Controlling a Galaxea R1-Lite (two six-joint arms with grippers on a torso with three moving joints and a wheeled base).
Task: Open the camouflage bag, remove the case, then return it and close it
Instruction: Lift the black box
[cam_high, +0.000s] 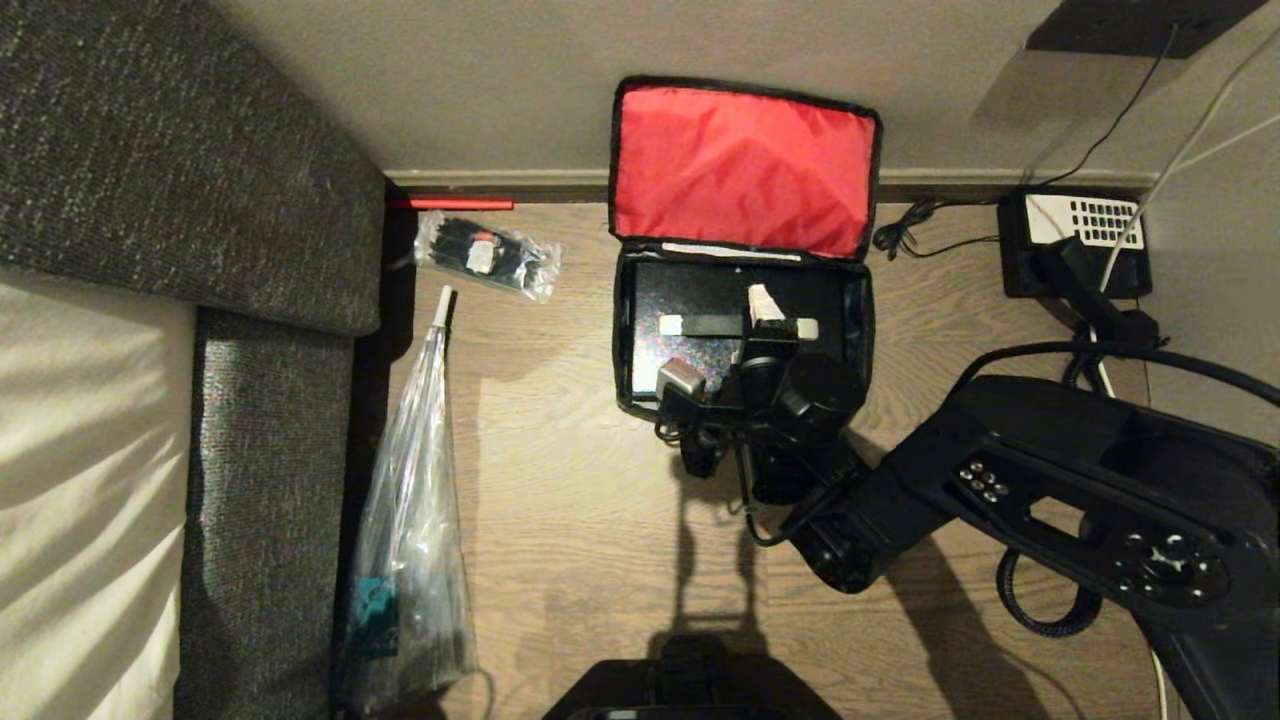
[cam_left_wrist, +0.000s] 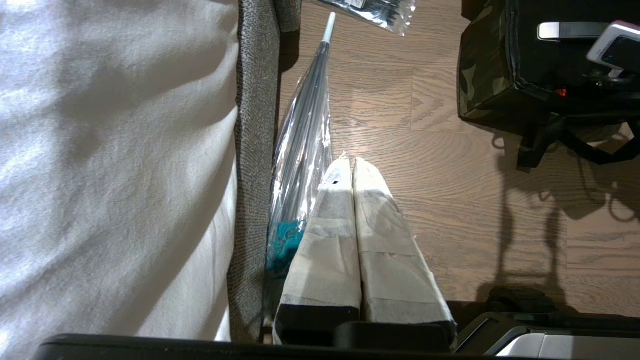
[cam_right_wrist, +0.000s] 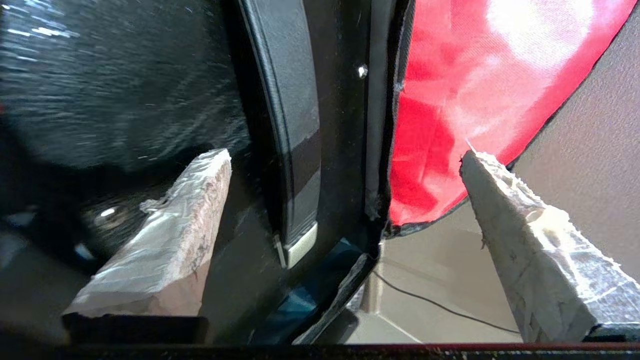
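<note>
Nearest the robot, left tool parked low over the floor beside the sofa, its 2 taped fingers pressed together, holding nothing, well apart from the work. Right arm reaches in from the robot's right; right tool hangs directly over the camouflage bag, fingers spread wide, nothing gripped between them. Camouflage bag sits on the wood floor against the wall, lid thrown back with red lining up against the wall. The case lies flat inside the bag, filling almost the whole compartment, long axis running left-right across the robot's view. Handle strip with whitish ends runs along that same axis, and in the right wrist view it passes between the 2 open fingers, so the tool straddles it crosswise. Right arm is clearly the nearer one. Likely either about to pinch the handle or just let go; can't tell which. Farther out: clear folded umbrella and a clear plastic packet by the sofa, desk telephone by the wall on the right.
</note>
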